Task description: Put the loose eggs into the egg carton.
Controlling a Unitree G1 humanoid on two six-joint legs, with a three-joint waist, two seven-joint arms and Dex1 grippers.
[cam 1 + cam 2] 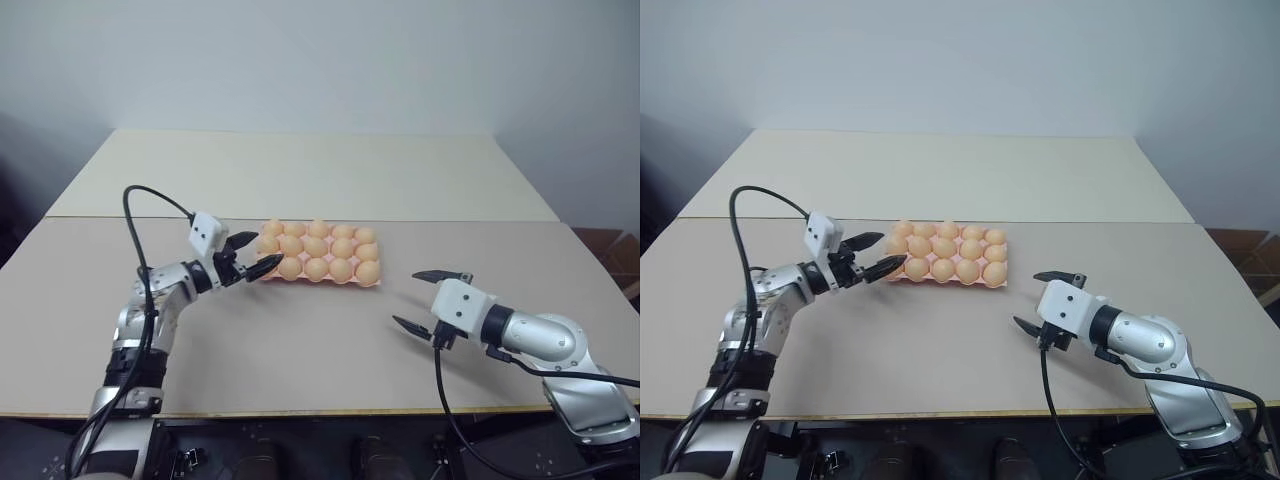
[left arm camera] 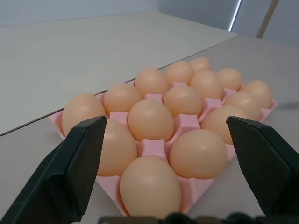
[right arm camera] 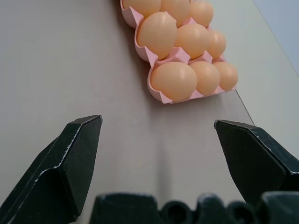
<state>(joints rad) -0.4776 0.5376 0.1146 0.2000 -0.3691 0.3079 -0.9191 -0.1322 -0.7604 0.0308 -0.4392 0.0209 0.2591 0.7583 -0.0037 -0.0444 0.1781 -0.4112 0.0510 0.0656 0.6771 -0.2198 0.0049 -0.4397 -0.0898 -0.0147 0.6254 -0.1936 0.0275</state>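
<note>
The left tool (image 1: pixel 252 255) was seen level at the near-left corner of the egg carton (image 1: pixel 372 283), its two black fingers spread wide and nothing held between them. Every cup that could be made out was filled; no loose eggs were found on the worktop (image 1: pixel 300 340), so the filling was judged finished or all but. For the release to be done well, a straight withdrawal away from the corner was called for, fingers kept apart, so that the corner egg (image 2: pixel 150 186) would not be nudged or lifted from its cup.

The pink carton was laid flat near the middle of the worktop, its long axis running across the robot's view from left to right, five cups along and three deep. The eggs were seated upright in the cups, rounded ends up.

The right tool (image 1: pixel 423 298) was held well apart from the carton, to its right and nearer the front edge, fingers fully spread and empty.
</note>
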